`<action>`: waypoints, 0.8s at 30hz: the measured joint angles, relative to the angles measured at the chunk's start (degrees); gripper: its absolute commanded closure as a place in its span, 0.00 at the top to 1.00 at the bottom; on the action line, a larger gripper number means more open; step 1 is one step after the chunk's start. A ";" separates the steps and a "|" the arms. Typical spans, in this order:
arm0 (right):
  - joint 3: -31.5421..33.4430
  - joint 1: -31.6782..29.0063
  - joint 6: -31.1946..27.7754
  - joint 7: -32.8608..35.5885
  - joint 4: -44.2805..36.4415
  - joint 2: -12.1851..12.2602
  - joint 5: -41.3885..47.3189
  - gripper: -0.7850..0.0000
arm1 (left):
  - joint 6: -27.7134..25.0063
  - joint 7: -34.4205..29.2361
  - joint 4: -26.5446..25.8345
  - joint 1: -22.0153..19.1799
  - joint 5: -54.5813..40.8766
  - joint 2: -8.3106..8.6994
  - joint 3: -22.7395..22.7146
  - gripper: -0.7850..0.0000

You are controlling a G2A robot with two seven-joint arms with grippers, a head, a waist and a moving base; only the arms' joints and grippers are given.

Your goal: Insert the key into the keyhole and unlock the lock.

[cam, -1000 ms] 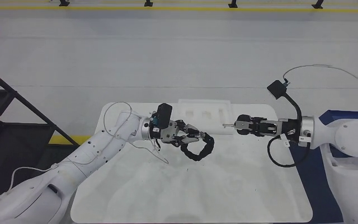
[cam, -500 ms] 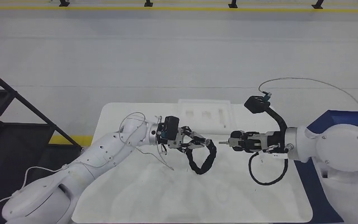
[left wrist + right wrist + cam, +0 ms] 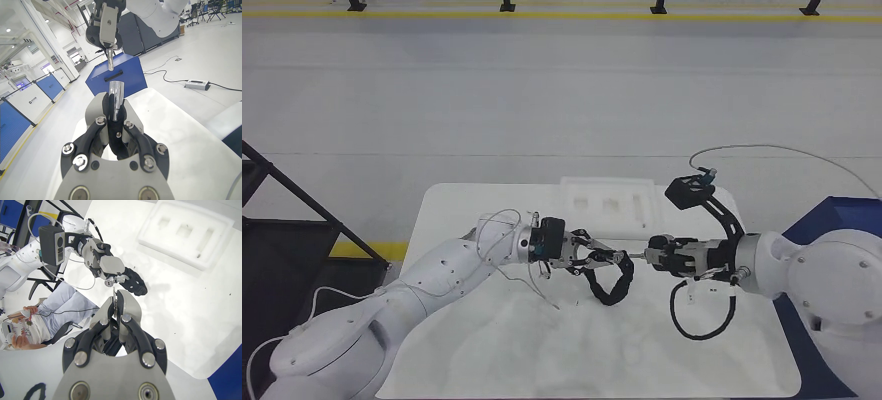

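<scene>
While the left gripper (image 3: 113,103) clamps shut on the lock (image 3: 116,89) above the table's (image 3: 542,345) middle, the right gripper (image 3: 116,297) pinches the key (image 3: 114,291) tight, its tip just short of the keyhole (image 3: 109,282).

The lock (image 3: 116,94) has a mirror-bright chrome barrel and a matte black cable (image 3: 608,287). The key (image 3: 110,61) is plain silver metal. The left gripper (image 3: 113,103) and right gripper (image 3: 116,297) are both pale grey, with black links and silver screw heads. The table (image 3: 542,350) and foam tray (image 3: 191,243) are white; the cabinet (image 3: 130,75) is deep blue.
</scene>
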 measured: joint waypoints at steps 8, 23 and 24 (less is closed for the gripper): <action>-3.46 2.46 -1.41 1.41 -3.44 1.66 -5.33 0.00 | -2.04 -2.05 0.17 -1.32 -6.93 -0.33 3.25 0.00; -9.04 6.32 0.06 -0.07 -2.81 2.58 -4.79 0.00 | -1.76 -1.76 0.08 -2.75 -8.34 -0.44 5.92 0.00; -9.30 6.47 0.19 -0.19 -2.75 2.64 -4.72 0.00 | -1.73 -1.73 0.03 -2.74 -8.25 -0.46 5.92 0.00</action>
